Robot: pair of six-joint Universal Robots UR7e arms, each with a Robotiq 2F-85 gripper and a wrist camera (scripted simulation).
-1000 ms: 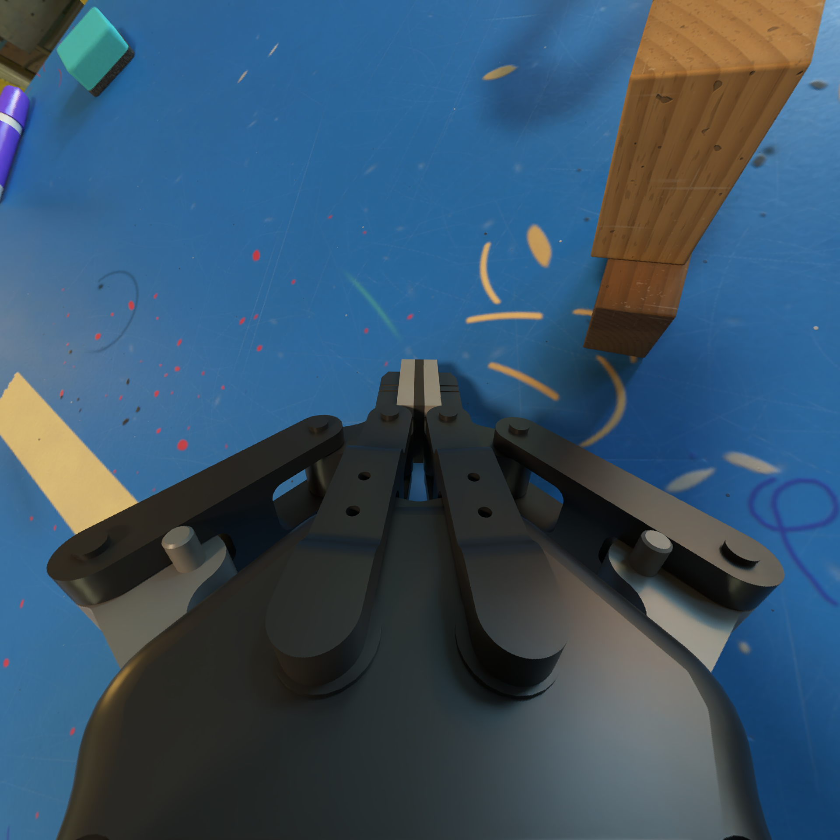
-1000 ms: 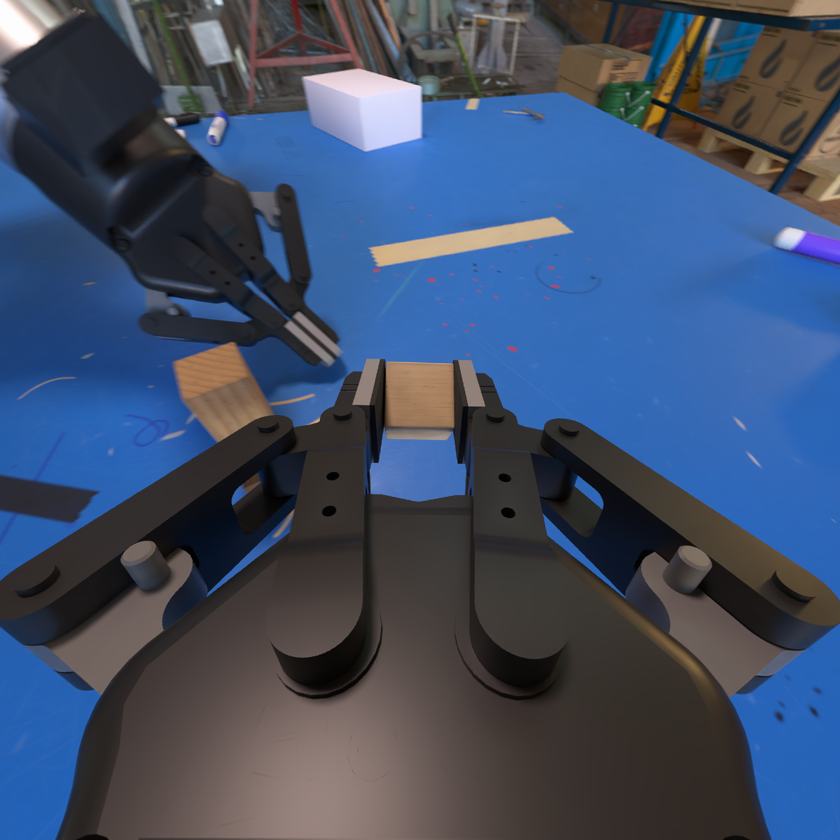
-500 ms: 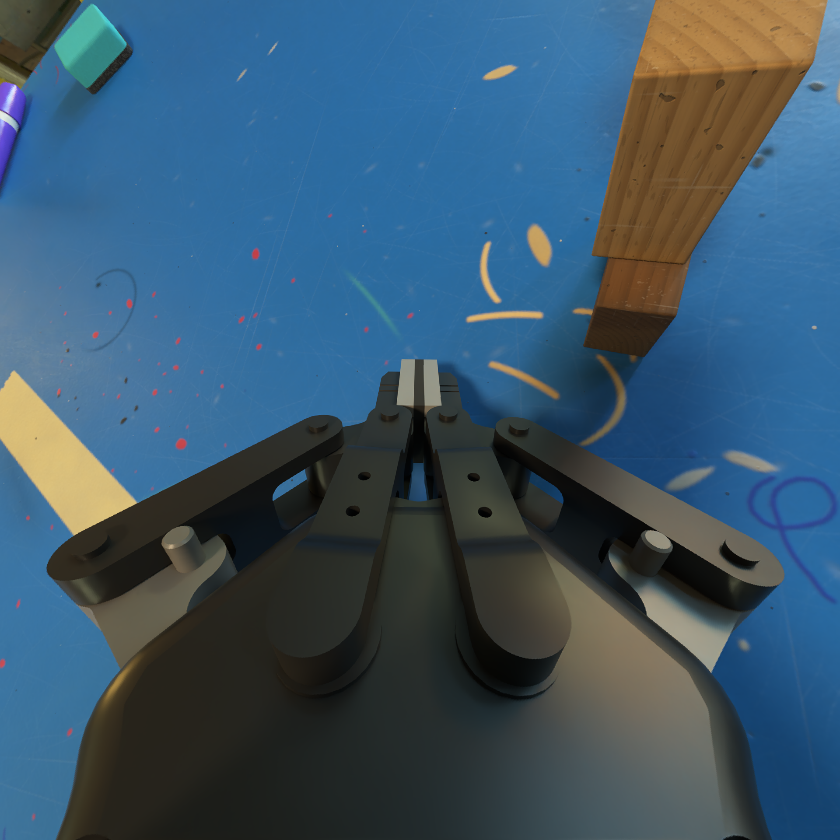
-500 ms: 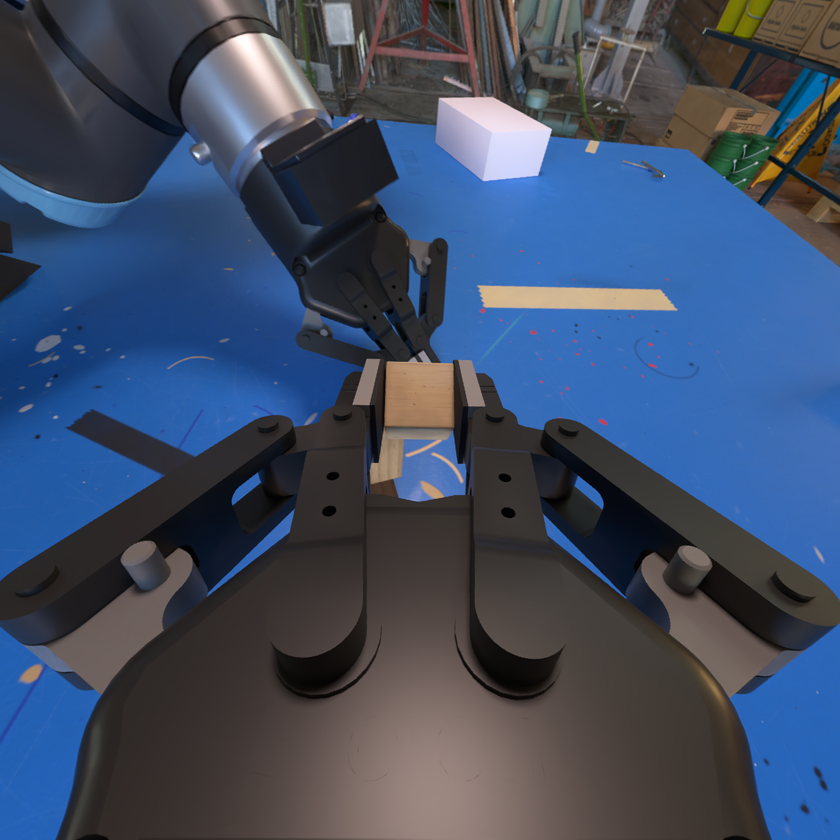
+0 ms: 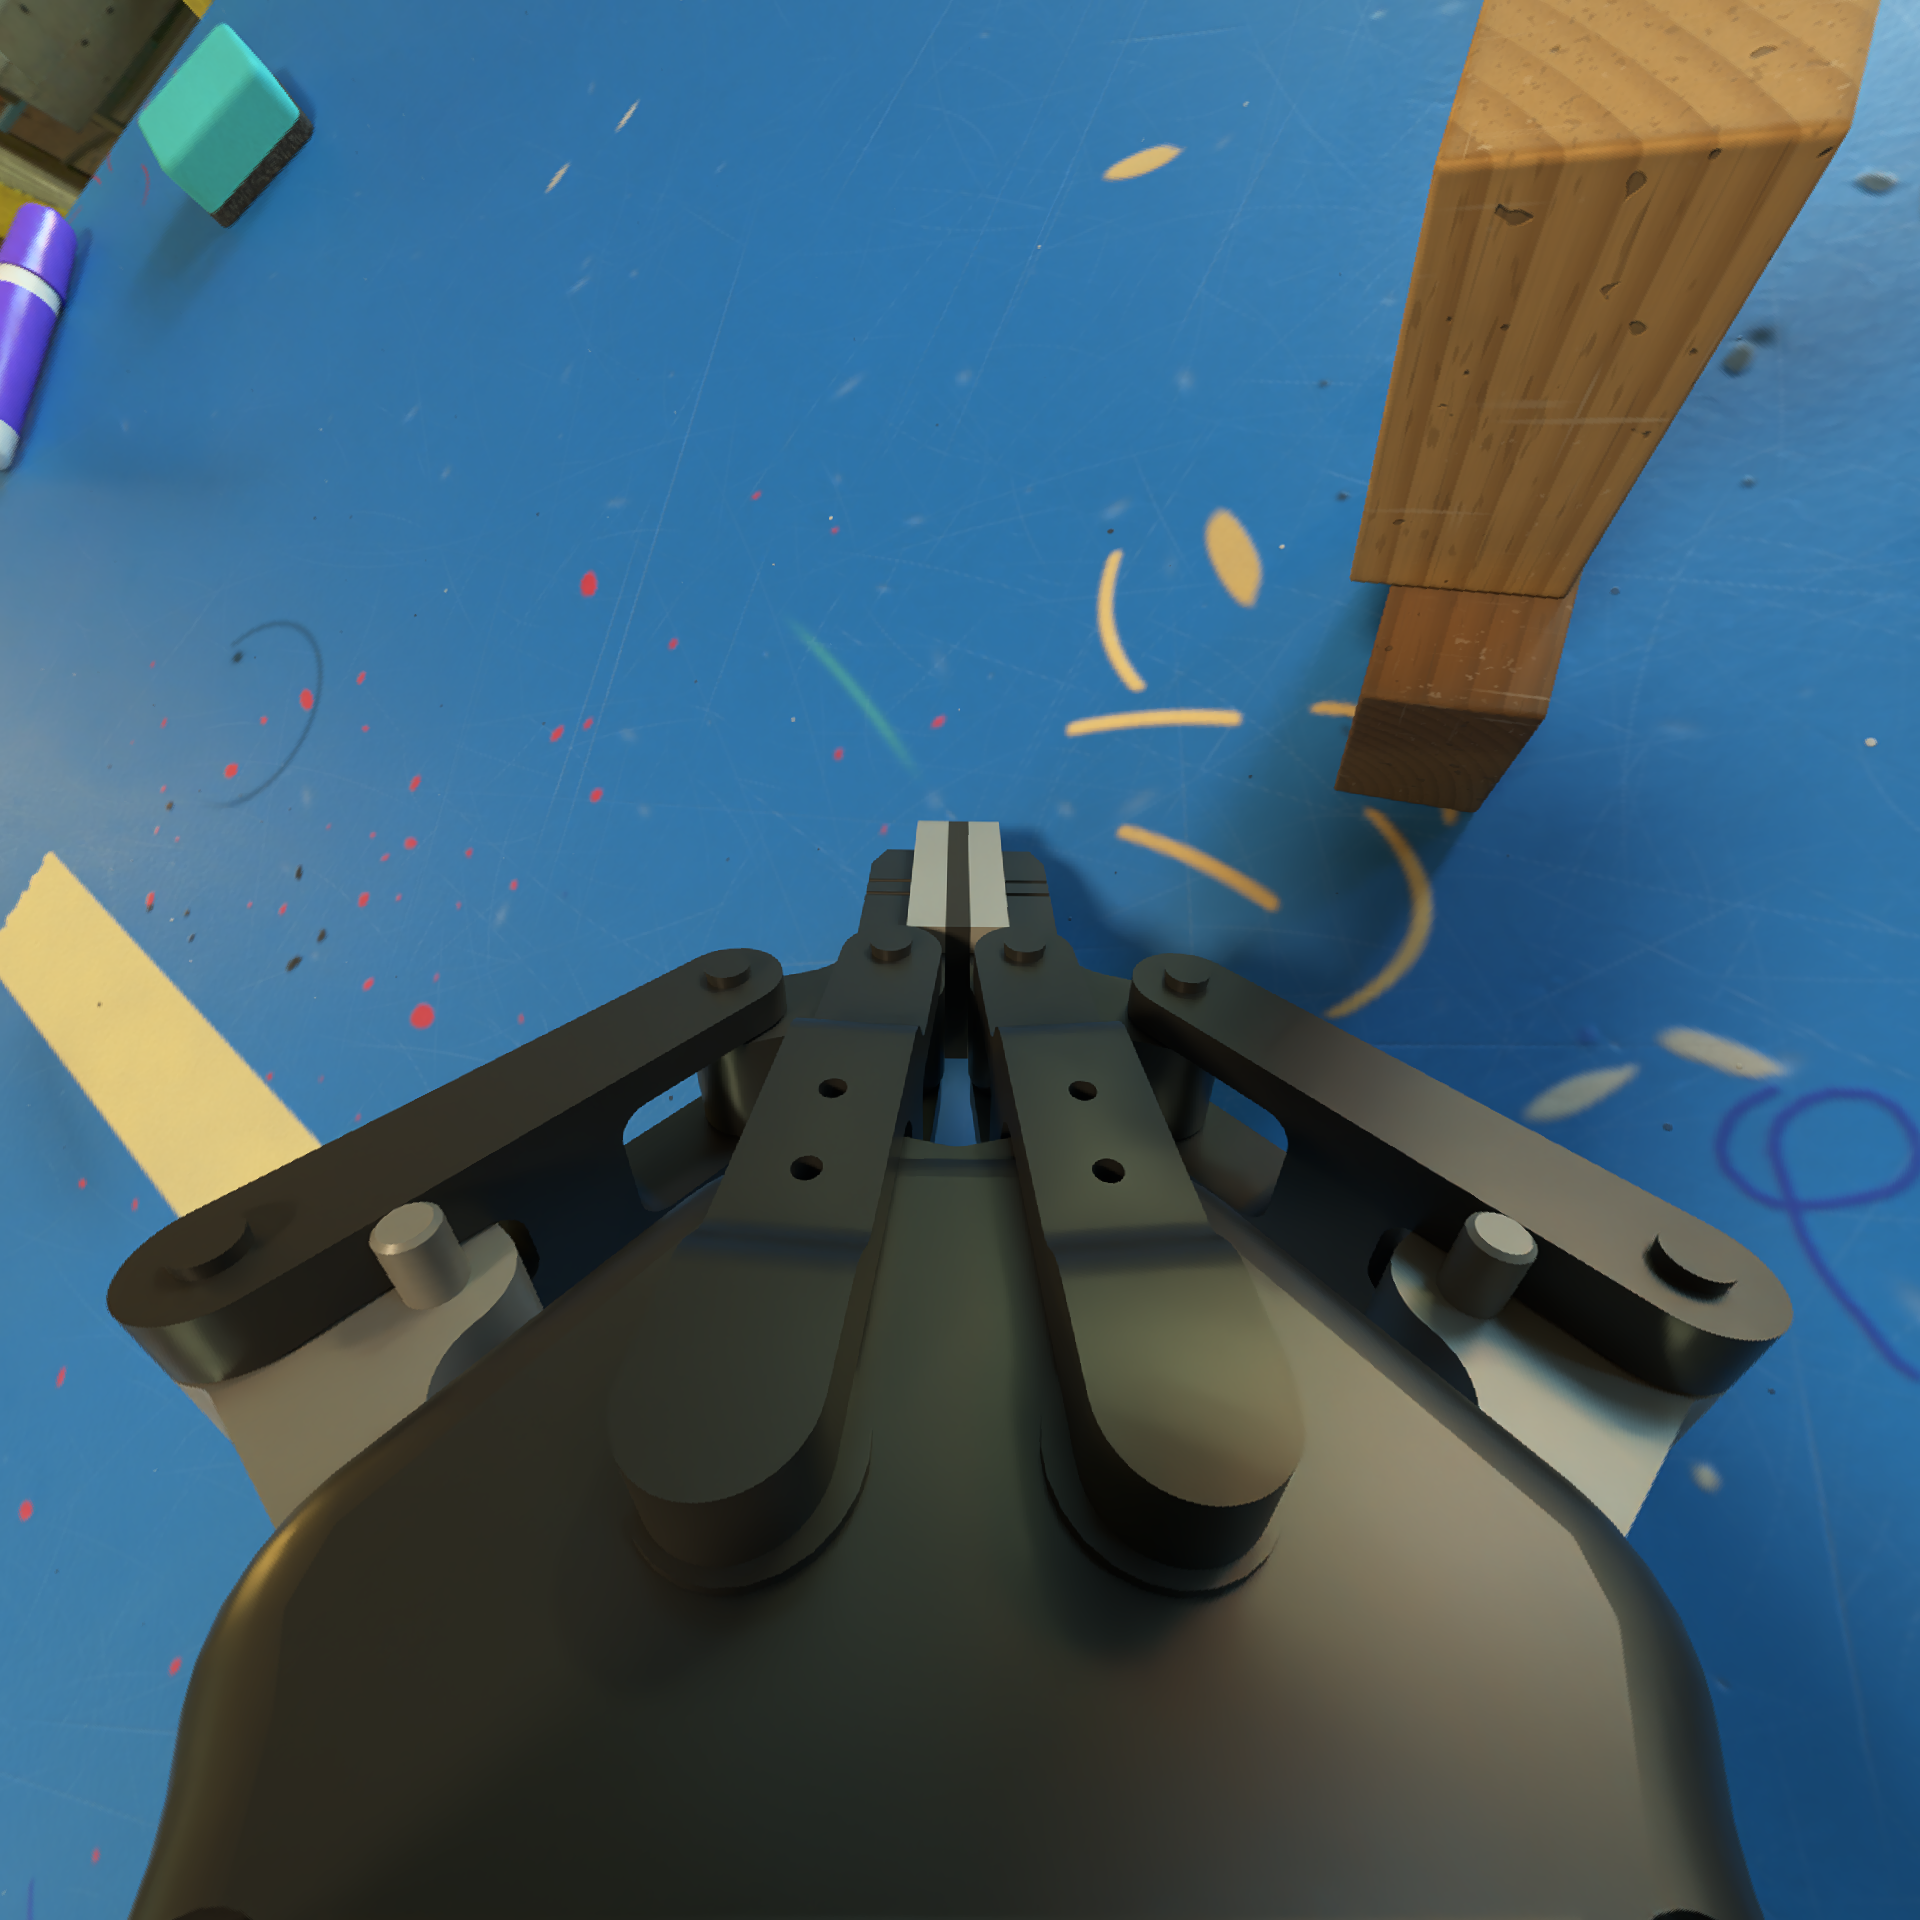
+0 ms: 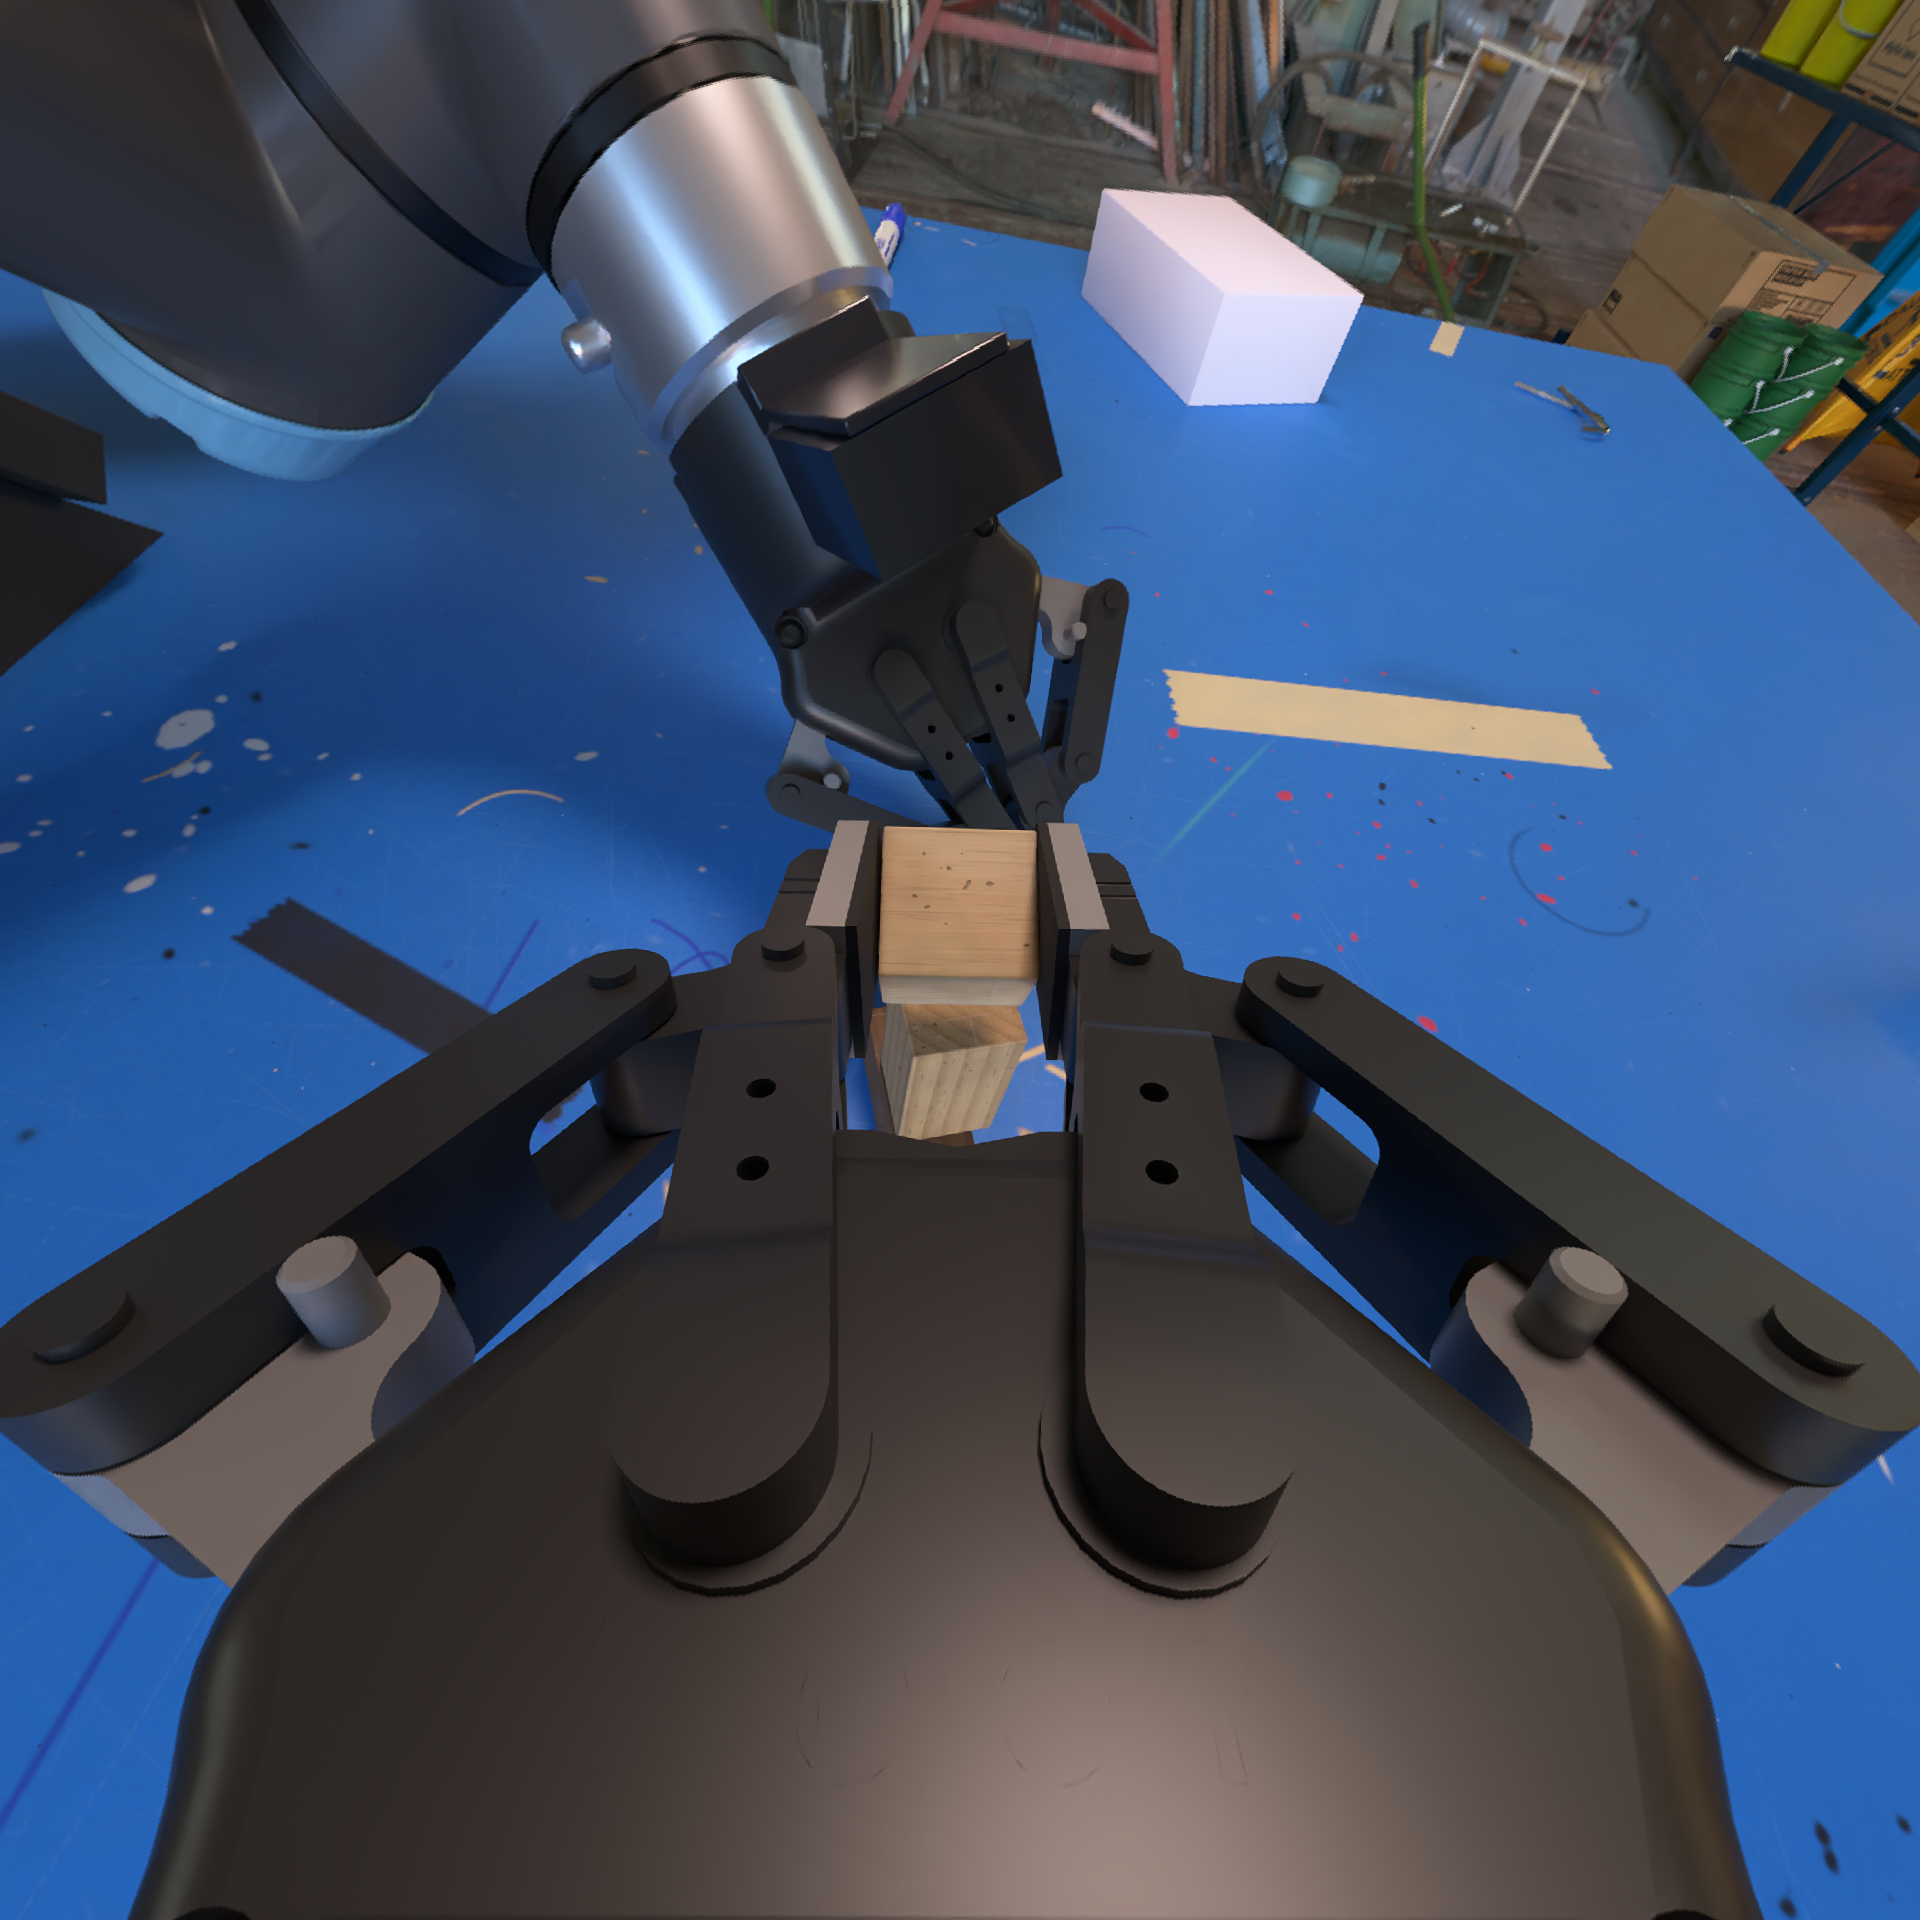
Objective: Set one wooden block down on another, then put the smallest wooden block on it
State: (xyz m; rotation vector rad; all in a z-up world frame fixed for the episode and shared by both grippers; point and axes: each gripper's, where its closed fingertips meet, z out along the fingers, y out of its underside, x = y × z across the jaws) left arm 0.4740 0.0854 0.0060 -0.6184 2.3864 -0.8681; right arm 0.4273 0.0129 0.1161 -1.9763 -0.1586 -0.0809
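Observation:
In the left wrist view a tall light wooden block (image 5: 1579, 312) stands on a darker, smaller wooden block (image 5: 1455, 696) on the blue table, to the upper right of my left gripper (image 5: 957, 873), which is shut and empty just above the table. In the right wrist view my right gripper (image 6: 958, 902) is shut on a small light wooden block (image 6: 958, 902) and holds it in the air. The top of the stacked light block (image 6: 951, 1081) shows right below it, between my fingers. The left arm's gripper (image 6: 977, 748) sits just beyond.
A teal eraser block (image 5: 220, 120) and a purple marker (image 5: 26, 312) lie at the far left. A tan tape strip (image 5: 135, 1049) lies on the table left of my left gripper. A white box (image 6: 1221, 296) stands at the table's far side. The left arm (image 6: 416, 187) looms at upper left.
My right gripper has carried the small block leftward and over the stack; the stacked block's top now shows under it. The left gripper has stayed nearly still.

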